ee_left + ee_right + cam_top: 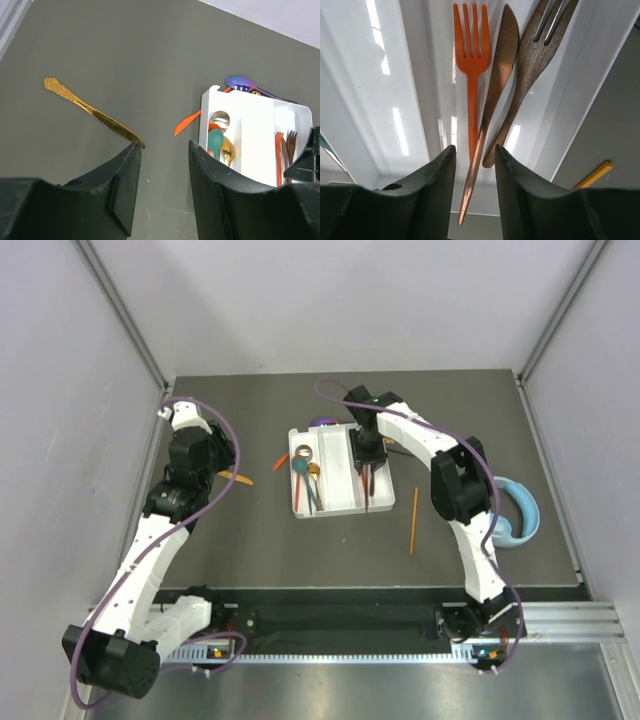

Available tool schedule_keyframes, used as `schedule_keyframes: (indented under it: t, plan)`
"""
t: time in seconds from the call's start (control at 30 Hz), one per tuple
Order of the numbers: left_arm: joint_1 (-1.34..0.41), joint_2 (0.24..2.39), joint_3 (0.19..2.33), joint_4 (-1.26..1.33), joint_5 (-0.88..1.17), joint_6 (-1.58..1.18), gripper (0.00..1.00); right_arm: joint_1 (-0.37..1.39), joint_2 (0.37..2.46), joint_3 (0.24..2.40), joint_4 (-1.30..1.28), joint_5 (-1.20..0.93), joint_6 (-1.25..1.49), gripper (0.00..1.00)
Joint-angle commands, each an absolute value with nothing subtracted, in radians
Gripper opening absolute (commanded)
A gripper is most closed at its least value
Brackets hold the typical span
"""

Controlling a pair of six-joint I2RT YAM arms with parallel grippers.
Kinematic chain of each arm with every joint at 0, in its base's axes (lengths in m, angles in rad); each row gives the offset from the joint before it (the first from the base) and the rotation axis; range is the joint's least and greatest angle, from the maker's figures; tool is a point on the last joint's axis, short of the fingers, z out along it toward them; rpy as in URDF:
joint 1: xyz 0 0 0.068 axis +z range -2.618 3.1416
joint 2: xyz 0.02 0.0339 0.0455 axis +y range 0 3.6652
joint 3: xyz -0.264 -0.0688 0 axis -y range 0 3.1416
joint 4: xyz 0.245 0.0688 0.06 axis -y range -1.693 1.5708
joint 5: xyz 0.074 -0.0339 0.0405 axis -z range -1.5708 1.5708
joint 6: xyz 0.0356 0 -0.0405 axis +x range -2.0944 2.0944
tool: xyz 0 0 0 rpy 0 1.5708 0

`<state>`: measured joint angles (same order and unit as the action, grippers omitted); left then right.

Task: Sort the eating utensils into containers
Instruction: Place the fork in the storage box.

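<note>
The white tray (335,468) lies mid-table. Its left compartment holds teal (216,140), gold and other spoons. Its right compartment holds an orange fork (472,55), a copper knife (495,85) and a brown fork (535,55). My right gripper (475,150) hovers open over that compartment (368,462); the knife's handle runs between the fingers without touching either. My left gripper (165,150) is open and empty above the mat, left of the tray (255,145). A gold knife (90,111) ends at its left fingertip. An orange utensil (187,123) pokes out beside the tray.
A purple spoon (241,82) rests against the tray's far edge. An orange stick (414,521) lies on the mat right of the tray. Light-blue headphones (520,512) sit at the mat's right edge. Grey walls close in the sides and back.
</note>
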<state>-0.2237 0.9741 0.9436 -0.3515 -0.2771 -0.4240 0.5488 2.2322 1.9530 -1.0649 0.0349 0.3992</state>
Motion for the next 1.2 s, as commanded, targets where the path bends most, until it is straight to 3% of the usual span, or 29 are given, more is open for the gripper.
schedule_keyframes:
  t: [0.0,0.17,0.27,0.3,0.33,0.6,1.17]
  plan:
    - [-0.227,0.979,0.946,-0.307,-0.273,-0.417,0.48,0.540,2.263,2.002,-1.080,0.023,0.390,0.38]
    - [-0.227,0.977,0.946,-0.307,-0.273,-0.417,0.48,0.534,2.284,2.013,-1.071,0.006,0.388,0.35]
    - [-0.227,0.979,0.946,-0.305,-0.273,-0.417,0.48,0.529,2.302,2.022,-1.071,-0.015,0.385,0.24]
    - [-0.227,0.980,0.946,-0.307,-0.273,-0.417,0.48,0.525,2.307,2.023,-1.069,-0.018,0.382,0.08]
    - [-0.227,0.979,0.946,-0.305,-0.275,-0.417,0.48,0.523,2.307,2.023,-1.071,-0.017,0.382,0.00]
    - [-0.227,0.985,0.948,-0.307,-0.270,-0.417,0.48,0.514,2.240,2.023,-1.061,0.090,0.361,0.00]
    - [-0.227,0.985,0.945,-0.304,-0.273,-0.413,0.47,0.486,2.270,2.192,-1.135,0.078,0.319,0.00]
